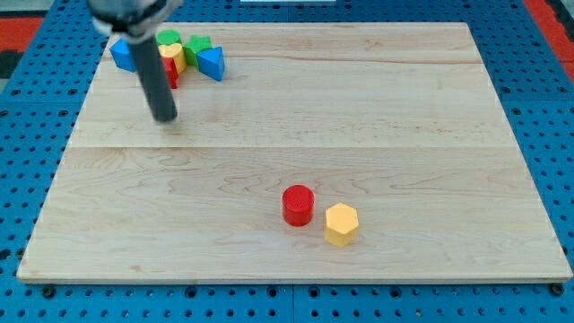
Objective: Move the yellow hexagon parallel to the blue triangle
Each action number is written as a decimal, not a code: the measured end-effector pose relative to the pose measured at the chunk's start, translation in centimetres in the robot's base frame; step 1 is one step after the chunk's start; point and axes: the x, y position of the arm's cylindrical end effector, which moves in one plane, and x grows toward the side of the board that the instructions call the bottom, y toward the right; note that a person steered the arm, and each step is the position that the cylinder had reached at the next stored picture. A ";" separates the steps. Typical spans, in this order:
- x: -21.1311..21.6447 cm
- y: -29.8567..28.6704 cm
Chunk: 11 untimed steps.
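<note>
The yellow hexagon [341, 223] lies on the wooden board toward the view's bottom, right of centre. A red cylinder [298, 205] sits just left of it, almost touching. The blue triangle [211, 63] is at the view's top left, at the right end of a cluster of blocks. My tip [165, 117] is on the board below that cluster, left of and below the blue triangle, far from the yellow hexagon. The rod rises to the view's top left and hides part of the cluster.
The cluster at the top left also holds a blue block [123, 56], a green block [197, 47], another green block [168, 38], a yellow block [175, 57] and a red block [170, 72]. The board's edge [287, 280] runs along the view's bottom.
</note>
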 end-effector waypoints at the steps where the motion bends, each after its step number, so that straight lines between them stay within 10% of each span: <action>1: 11.0 2.1; 3: 17.3 18.4; 9: -11.4 30.4; 11: -9.1 27.5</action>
